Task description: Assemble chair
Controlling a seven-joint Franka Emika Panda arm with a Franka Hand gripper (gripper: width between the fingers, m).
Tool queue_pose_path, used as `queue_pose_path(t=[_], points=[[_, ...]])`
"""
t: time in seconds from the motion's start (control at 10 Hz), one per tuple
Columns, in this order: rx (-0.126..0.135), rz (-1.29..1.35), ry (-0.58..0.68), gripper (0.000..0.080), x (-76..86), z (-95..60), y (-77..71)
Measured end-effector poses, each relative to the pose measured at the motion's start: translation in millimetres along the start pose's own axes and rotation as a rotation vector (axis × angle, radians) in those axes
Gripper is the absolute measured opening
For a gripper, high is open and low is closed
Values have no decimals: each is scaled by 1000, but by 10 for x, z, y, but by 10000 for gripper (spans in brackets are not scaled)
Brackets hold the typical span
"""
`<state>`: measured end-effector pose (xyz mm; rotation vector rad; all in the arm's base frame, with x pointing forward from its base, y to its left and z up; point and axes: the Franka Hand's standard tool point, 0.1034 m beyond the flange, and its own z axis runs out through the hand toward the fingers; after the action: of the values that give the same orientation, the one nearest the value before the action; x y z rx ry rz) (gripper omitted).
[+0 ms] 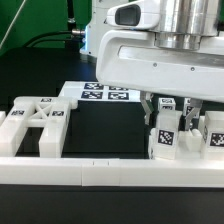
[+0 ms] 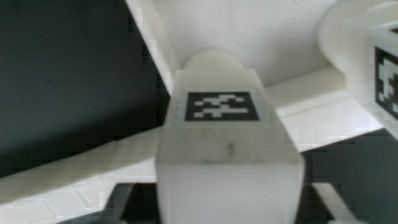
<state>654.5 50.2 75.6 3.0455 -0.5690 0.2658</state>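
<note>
- Gripper (image 1: 168,112): the arm's two-finger tool with dark fingers is hanging to the exterior view's right of the thin flat white marker board (image 1: 105,93), on the side nearer the camera. Its fingers are straddling a part and clamping it.
- Upright peg (image 1: 165,135): this white blocky plastic chair piece with black-and-white square tags is standing between the fingers. In the wrist view it is filling the centre (image 2: 222,130), tag facing the lens.
- X-braced frame (image 1: 35,122): this white plastic chair frame with crossed bars is lying to the exterior view's left of the marker board, well apart from the peg.
- Neighbouring block (image 1: 212,135): another white tagged plastic part is sitting further to the exterior view's right of the marker board, just beside the peg.
- Border rail (image 1: 60,168): this long plain white bar is running along the camera side of the marker board.
- Hazards, as judged:
  - A shallow or off-centre grip could be letting the peg tilt or slip when lifted.
  - A finger could be catching the neighbouring block, since the two are so close.
</note>
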Motion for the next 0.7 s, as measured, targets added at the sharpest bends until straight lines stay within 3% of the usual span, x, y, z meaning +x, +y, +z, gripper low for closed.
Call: queue_pose_path(t=[0.2, 0.7], points=[[0, 108, 0, 285, 1, 1, 6], [-22, 701, -10, 287, -29, 9, 65]])
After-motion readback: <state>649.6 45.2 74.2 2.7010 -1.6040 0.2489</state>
